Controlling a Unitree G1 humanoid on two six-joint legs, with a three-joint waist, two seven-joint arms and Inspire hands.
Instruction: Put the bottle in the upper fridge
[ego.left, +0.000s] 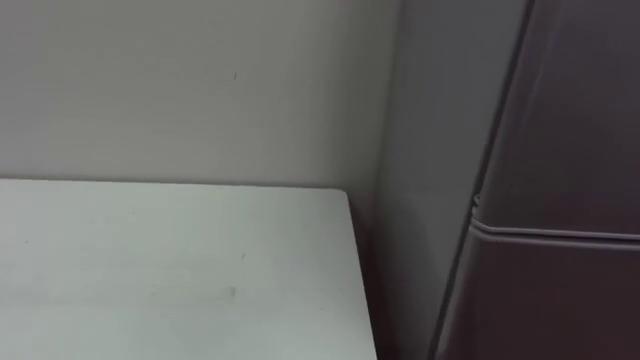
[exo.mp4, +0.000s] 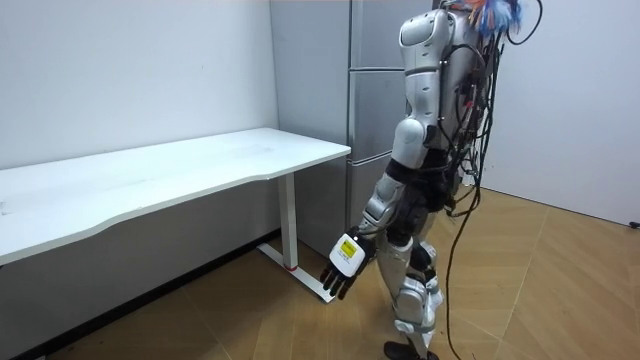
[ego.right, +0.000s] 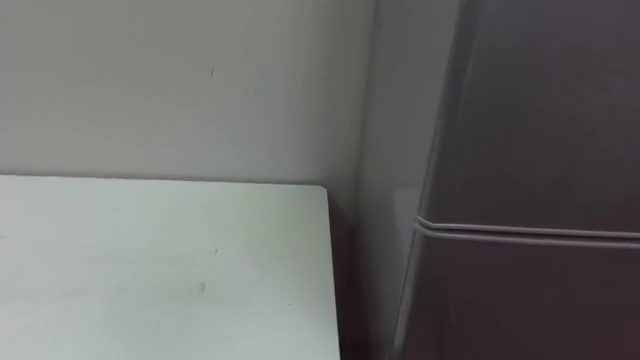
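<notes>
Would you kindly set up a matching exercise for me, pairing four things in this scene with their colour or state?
Things:
1 table
2 fridge
3 left robot hand
4 floor

Descriptions:
A wooden
B hanging open, low at the robot's side
C white top
D grey, doors shut

Pairs: 1-C; 2-D; 3-B; 4-A

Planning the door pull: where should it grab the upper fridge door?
Upper door: no handle shows on its flat front. Best guess is its left vertical edge, just above the seam, hooked from the table side. Hinge side can't be told.
</notes>
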